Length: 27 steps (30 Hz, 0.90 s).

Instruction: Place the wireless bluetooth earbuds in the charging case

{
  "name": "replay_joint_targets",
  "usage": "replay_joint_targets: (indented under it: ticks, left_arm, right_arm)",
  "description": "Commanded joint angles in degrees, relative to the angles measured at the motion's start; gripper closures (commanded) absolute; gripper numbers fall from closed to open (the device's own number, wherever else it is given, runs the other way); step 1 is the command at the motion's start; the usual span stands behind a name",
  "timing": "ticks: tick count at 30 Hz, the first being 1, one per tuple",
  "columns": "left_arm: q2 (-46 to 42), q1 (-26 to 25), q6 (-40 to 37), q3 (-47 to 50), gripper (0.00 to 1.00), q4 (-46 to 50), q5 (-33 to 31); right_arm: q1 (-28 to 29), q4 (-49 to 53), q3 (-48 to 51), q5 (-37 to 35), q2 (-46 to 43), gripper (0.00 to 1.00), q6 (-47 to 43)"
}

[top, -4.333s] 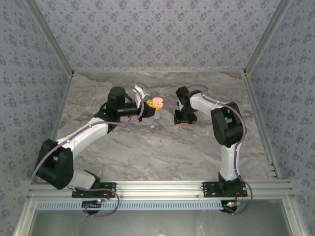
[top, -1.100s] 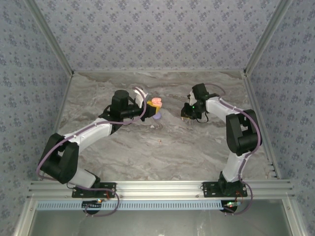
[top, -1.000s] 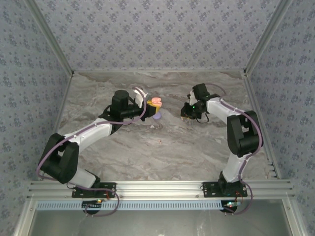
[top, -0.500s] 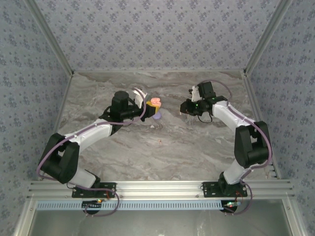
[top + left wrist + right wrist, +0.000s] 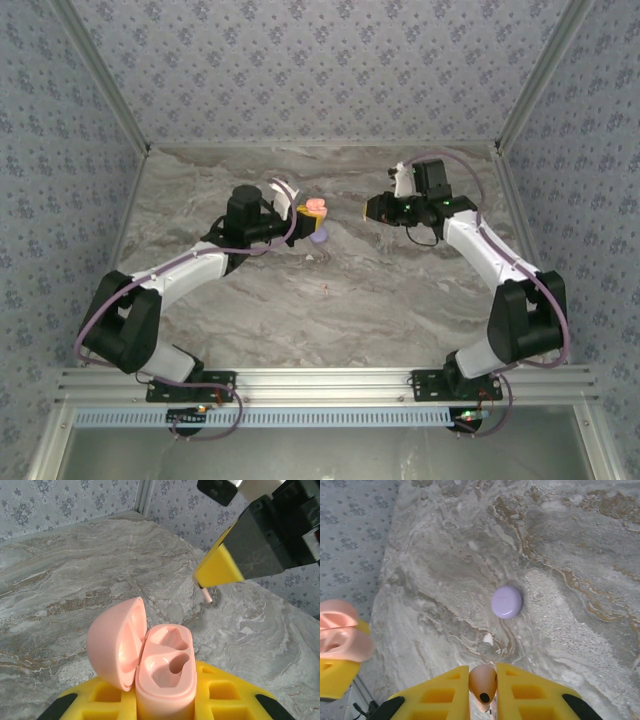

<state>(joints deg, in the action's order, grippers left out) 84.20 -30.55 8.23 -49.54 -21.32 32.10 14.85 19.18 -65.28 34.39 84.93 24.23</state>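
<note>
My left gripper [image 5: 165, 706] is shut on the pink charging case [image 5: 165, 666], held upright with its lid swung open to the left and both wells empty. From above, the case [image 5: 318, 206] sits just past the left gripper [image 5: 303, 211]. My right gripper [image 5: 483, 670] is shut on a pale pink earbud [image 5: 482, 682], its stem pointing down. In the left wrist view the right gripper [image 5: 204, 581] hangs above and to the right of the case, the earbud stem [image 5: 206, 595] poking out below it. The right gripper [image 5: 371, 208] is a short gap right of the case.
A lilac round disc [image 5: 506, 602] lies on the marble table [image 5: 400, 300] below the left gripper, with a tiny white speck [image 5: 488, 639] near it. The disc [image 5: 318, 236] lies just under the held case. A tiny pink piece [image 5: 325, 290] lies nearer the front.
The right arm has lifted and turned its gripper, still holding the earbud. The left arm and the case have stayed put.
</note>
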Motion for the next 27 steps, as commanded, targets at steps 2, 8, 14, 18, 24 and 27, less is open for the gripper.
replay_joint_targets:
  ticks: [2, 8, 14, 18, 24, 27]
  left_arm:
    - [0.80, -0.45, 0.08, -0.32, 1.00, -2.79, 1.10]
    - [1.43, -0.78, -0.71, -0.91, 1.00, -3.61, 3.64]
    - [2.32, -1.39, -1.24, -1.25, 1.00, -5.24, 5.19]
    - [2.63, -2.21, -0.75, -1.10, 1.00, -7.75, 5.65]
    - [3.54, -2.56, 4.15, 0.04, 1.00, -16.36, 5.42]
    - [3.89, -3.12, 5.52, 0.03, 1.00, -18.67, 4.57]
  right_arm:
    - [-0.16, -1.01, -1.56, 3.17, -3.20, 0.81, 0.91]
    - [0.49, -1.51, -2.53, 5.19, -5.27, 0.80, 0.37]
    - [2.26, -3.90, -4.67, 6.46, -5.69, 0.80, 0.88]
    - [3.86, -6.70, -4.92, 6.74, -5.81, 0.81, 1.91]
    - [5.63, -11.32, -4.52, 6.21, -6.16, 0.81, 3.54]
    - [6.37, -13.61, -4.07, 5.97, -6.35, 0.80, 4.00]
